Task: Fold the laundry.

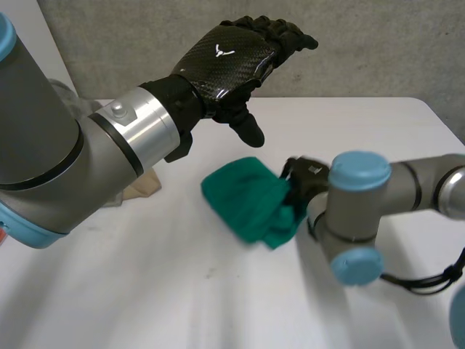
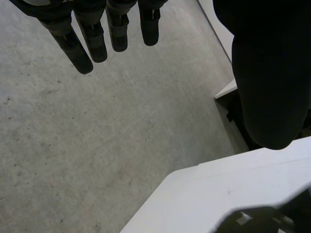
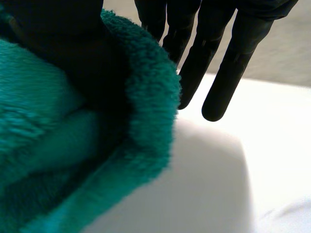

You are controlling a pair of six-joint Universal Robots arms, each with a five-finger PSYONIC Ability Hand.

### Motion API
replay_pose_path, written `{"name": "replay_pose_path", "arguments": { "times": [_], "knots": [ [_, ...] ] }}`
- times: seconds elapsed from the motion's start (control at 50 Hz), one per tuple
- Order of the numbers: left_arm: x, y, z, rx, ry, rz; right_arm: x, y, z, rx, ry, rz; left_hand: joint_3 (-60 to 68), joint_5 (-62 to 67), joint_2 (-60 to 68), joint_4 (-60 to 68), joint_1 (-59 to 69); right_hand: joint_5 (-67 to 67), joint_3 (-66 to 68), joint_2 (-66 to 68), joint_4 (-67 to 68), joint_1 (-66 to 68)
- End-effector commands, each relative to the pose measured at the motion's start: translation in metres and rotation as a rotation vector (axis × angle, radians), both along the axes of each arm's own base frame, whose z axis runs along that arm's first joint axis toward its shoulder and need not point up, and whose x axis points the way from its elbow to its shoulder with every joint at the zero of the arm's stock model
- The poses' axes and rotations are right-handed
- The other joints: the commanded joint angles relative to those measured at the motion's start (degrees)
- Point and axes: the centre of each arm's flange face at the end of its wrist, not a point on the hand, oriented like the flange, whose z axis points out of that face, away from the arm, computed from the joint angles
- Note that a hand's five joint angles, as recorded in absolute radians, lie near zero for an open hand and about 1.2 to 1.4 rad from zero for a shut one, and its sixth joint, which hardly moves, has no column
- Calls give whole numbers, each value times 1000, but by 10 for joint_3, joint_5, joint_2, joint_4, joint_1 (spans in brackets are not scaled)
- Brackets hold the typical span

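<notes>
Green towel lies bunched mid-way across white table. Right hand is at its right edge, fingers straight, gripping it. Left hand is open, raised far-left. Risk: unpinned fold likely springs open.
</notes>
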Motion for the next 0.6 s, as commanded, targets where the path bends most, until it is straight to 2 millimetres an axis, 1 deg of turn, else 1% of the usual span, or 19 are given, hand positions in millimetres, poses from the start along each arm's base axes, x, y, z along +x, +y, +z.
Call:
{"name": "replay_pose_path", "arguments": {
  "times": [0.02,0.04,0.1,0.12,0.18,0.2,0.24,0.26,0.32,0.34,0.4,0.42,0.5,0.56,0.6],
  "knots": [
    [-2,2,4,-12,10,-9,-57,-102,6,-97,-16,-288,-17,-28,-13,-11,-8,151,124,160,117,241],
    [-3,3,5,-12,12,-11,-72,-118,3,-83,-6,-348,-17,-28,-13,-11,-8,151,124,160,117,241],
    [-3,3,6,-14,15,-13,-91,-137,-3,-54,4,-415,-17,-28,-13,-11,-8,151,124,160,117,241],
    [-3,4,7,-16,16,-14,-104,-149,-7,-46,9,-449,-17,-28,-13,-11,-8,151,124,160,117,241],
    [-4,6,7,-17,17,-19,-127,-168,-13,-55,11,-500,-17,-28,-13,-11,-8,151,124,160,117,241],
    [-5,7,8,-18,18,-22,-141,-179,-15,-69,18,-525,-17,-28,-13,-11,-8,151,124,160,117,241],
    [-6,7,7,-17,17,-25,-153,-188,-17,-87,33,-541,-17,-28,-13,-11,-8,151,124,160,117,241],
    [-6,8,5,-13,15,-26,-163,-195,-19,-104,47,-553,-17,-28,-13,-11,-8,151,124,160,117,241],
    [-7,9,5,-10,13,-29,-181,-205,-20,-131,61,-577,-17,-28,-13,-11,-8,151,124,160,117,241],
    [-8,10,3,-8,11,-31,-192,-210,-21,-143,58,-593,-17,-28,-13,-11,-8,151,124,160,117,241],
    [-9,9,1,-1,9,-30,-210,-216,-20,-157,54,-626,-17,-28,-13,-11,-8,151,124,160,117,241],
    [-10,8,-1,5,6,-25,-219,-218,-21,-161,52,-643,-17,-28,-13,-11,-8,151,124,160,117,241],
    [-10,5,-5,16,1,-13,-236,-222,-18,-162,52,-662,-17,-28,-13,-11,-8,151,124,160,117,241],
    [-10,4,-6,17,0,-11,-238,-222,-17,-150,50,-639,-17,-28,-13,-11,-8,151,124,160,117,241],
    [-11,3,-8,24,-1,-10,-233,-220,-18,-120,42,-575,-17,-28,-13,-11,-8,151,124,160,117,241]
  ]
}}
